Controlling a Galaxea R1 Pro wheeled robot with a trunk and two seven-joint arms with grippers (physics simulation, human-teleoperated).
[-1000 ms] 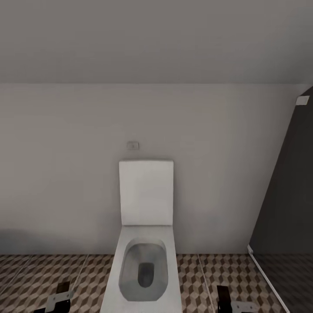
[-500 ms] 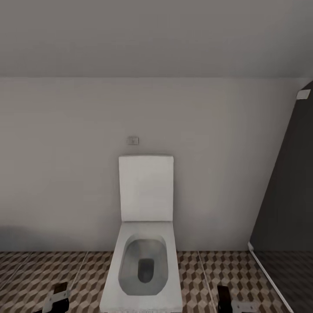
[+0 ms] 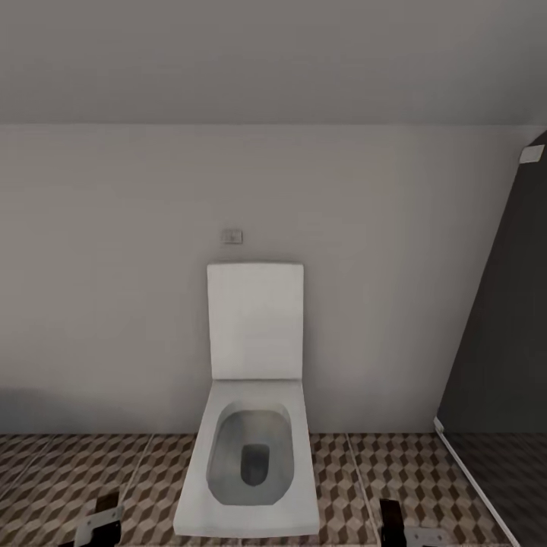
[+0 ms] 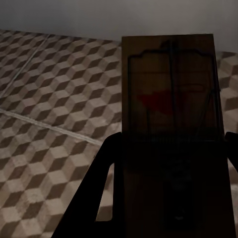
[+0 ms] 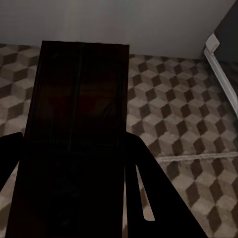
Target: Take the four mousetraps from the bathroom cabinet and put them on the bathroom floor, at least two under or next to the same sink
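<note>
Head view: white rectangular toilet [image 3: 251, 456] at 6 o'clock, lid raised against pale wall; cube-patterned brown-beige tiled bathroom floor [image 3: 61, 479] either side. Dark panel [image 3: 501, 342] at 3 o'clock.

Left wrist view: left tool [image 4: 166, 171] clamped on flat wooden mousetrap with red mark [image 4: 171, 104], held above floor tiles.

Right wrist view: right tool [image 5: 74, 163] gripping second, shadowed wooden mousetrap [image 5: 79, 99], above same tiles; red mark faint.

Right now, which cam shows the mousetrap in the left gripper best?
The left wrist view: the mousetrap sits close up between the left gripper's fingers, its spring wire and red mark clear. The head view catches both grippers at the bottom edge; the trap isn't discernible there.
</note>
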